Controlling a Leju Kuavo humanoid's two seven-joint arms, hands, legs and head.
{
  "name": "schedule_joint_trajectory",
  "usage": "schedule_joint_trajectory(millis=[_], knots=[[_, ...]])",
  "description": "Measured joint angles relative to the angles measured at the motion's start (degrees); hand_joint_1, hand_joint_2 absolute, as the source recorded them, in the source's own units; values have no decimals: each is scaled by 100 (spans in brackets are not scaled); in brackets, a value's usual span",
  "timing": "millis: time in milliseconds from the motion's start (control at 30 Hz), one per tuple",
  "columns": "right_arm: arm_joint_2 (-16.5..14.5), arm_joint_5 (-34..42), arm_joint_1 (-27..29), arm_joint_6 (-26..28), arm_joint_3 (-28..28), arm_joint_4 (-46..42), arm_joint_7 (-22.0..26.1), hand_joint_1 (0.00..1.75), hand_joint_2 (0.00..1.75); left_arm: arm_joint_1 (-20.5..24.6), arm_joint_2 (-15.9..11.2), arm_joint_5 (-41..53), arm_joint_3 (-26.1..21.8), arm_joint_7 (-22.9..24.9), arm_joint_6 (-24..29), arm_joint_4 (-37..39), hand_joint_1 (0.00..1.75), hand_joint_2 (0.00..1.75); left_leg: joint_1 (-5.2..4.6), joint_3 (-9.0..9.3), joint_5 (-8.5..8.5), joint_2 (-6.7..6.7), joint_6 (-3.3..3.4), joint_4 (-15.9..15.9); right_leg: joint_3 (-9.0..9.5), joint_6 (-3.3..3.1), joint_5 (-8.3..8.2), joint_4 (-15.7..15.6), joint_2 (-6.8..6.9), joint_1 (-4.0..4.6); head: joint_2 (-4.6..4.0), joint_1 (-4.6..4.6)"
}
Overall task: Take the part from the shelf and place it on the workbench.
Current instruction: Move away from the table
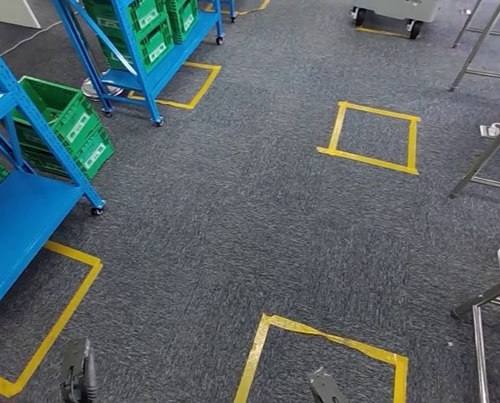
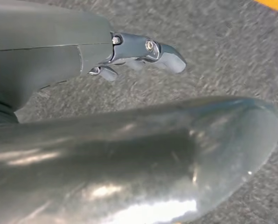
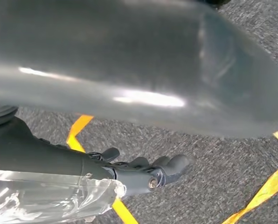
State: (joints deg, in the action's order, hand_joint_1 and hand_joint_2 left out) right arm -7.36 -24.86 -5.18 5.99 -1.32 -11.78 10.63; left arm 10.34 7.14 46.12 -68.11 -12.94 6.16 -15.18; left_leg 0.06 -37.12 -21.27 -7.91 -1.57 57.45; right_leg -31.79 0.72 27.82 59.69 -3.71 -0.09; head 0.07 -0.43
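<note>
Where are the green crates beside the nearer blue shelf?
In the head view, the green crates sit at far left on the floor beside the nearer blue shelf, behind its castor.

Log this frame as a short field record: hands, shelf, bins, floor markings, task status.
left hand: hangs over grey carpet, fingers extended, holding nothing
right hand: hangs low, fingers extended, holding nothing
near blue metal shelf on castors: at the robot's left
green plastic bins: stacked beside the near shelf; more on the far blue shelf
yellow tape squares on the floor: several
task status: no part in either hand; no workbench identifiable
</note>
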Motion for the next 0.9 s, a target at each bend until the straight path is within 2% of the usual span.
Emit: schedule_joint_trajectory(millis=[33,67,133,167,200,233,267,300,333,400,433,500,533,567,633,667,700,733,767,800,833,867,900], knots=[[-3,-14,1,4,2,0,0,0,0,-28,-10,-14,1,-1,7,-6,0,0,-5,-36,-47,85,-33,43,11,-44,-35,-35,70,-6,0,-18],[-5,-27,2,12,3,0,-3,0,0,-40,-16,-34,2,-2,16,-11,0,0,-15,-113,-161,228,-61,188,17,-78,-68,-74,149,-15,0,-37],[-5,-50,25,26,3,1,-17,0,0,-29,-15,-62,7,-4,30,-17,0,0,-22,-392,-534,573,-112,806,18,-114,-98,-114,314,-11,0,-78],[-3,-62,43,30,3,1,-26,0,0,-26,-15,-68,10,-4,21,-18,0,0,-11,-546,-692,657,-138,1165,12,-117,-100,-117,407,-7,0,-81],[-2,-73,57,31,4,2,-30,0,0,-35,-20,-70,14,-3,2,-19,0,0,3,-640,-767,700,-161,1412,7,-118,-99,-117,497,-8,0,-84],[-2,-84,63,32,5,2,-27,0,0,-50,-27,-74,18,-3,-27,-19,0,0,20,-641,-744,725,-181,1471,3,-114,-97,-117,584,-12,0,-84],[-3,-91,62,32,6,2,-17,0,0,-64,-35,-78,24,-2,-59,-19,0,0,34,-548,-641,745,-197,1343,2,-107,-93,-116,658,-18,0,-85],[-4,-100,55,32,7,2,-7,0,0,-72,-47,-81,33,-2,-85,-20,0,0,45,-340,-475,817,-212,1011,9,-93,-85,-116,732,-26,0,-85],[-5,-108,47,33,8,2,2,0,0,-69,-55,-84,42,-2,-103,-21,0,0,42,-99,-342,966,-229,617,18,-66,-73,-114,800,-19,0,-89],[-5,-121,34,35,10,1,13,0,0,-47,-66,-85,58,-2,-119,-23,0,0,18,229,-202,1175,-163,44,42,9,-43,-106,929,9,0,-98],[-6,-125,30,36,11,1,16,0,0,-43,-69,-91,62,-2,-119,-23,0,0,-1,269,-209,1195,-106,-48,58,48,-33,-111,987,26,0,-100],[-9,-140,11,37,19,1,24,0,0,-68,-81,-112,66,-2,-116,-23,0,0,-9,257,-199,1048,16,-67,94,120,-11,-126,1066,15,0,-91],[-13,-159,-4,39,27,1,27,0,0,-86,-87,-123,70,-2,-114,-24,0,0,-1,259,-194,981,55,-74,87,156,37,-84,991,2,0,-88],[-16,-186,-17,43,37,0,30,0,0,-93,-91,-131,77,-2,-111,-25,0,0,12,262,-186,916,94,-82,28,184,139,61,857,-9,0,-79],[-21,-246,-19,49,62,1,26,0,0,-79,-96,-136,93,-3,-105,-26,0,0,24,261,-178,787,153,-87,-264,204,474,700,530,-16,0,-61],[-22,-269,-2,50,76,1,17,0,0,-71,-98,-138,100,-3,-104,-27,0,0,18,258,-177,707,172,-86,-467,199,640,1108,450,-16,0,-58],[-22,-285,20,50,90,2,9,0,0,-71,-100,-140,105,-4,-103,-28,0,0,13,256,-178,621,182,-86,-635,191,728,1417,413,-14,0,-59],[-22,-297,38,50,104,2,2,0,0,-80,-102,-142,110,-4,-103,-29,0,0,7,257,-177,529,184,-85,-725,177,707,1543,395,-10,0,-58],[-22,-307,49,50,116,2,-2,0,0,-91,-102,-143,114,-4,-103,-29,0,0,4,261,-175,437,182,-84,-710,155,570,1439,376,-7,0,-60],[-22,-315,50,50,126,2,-3,0,0,-100,-101,-144,121,-4,-104,-29,0,0,5,265,-172,348,177,-83,-589,131,347,1121,328,-5,0,-59],[-22,-322,46,50,133,2,-3,0,0,-104,-98,-145,130,-4,-104,-29,0,0,10,265,-169,268,168,-82,-421,105,127,711,187,-11,0,-58],[-23,-327,45,50,137,4,-2,0,0,-101,-97,-145,139,-4,-104,-29,0,0,8,253,-164,190,150,-71,-264,86,-30,329,15,-33,0,-62],[-24,-330,43,50,138,6,-2,0,0,-96,-96,-146,147,-4,-104,-30,0,0,16,232,-154,122,124,-64,-151,79,-111,71,-133,-46,0,-62]])
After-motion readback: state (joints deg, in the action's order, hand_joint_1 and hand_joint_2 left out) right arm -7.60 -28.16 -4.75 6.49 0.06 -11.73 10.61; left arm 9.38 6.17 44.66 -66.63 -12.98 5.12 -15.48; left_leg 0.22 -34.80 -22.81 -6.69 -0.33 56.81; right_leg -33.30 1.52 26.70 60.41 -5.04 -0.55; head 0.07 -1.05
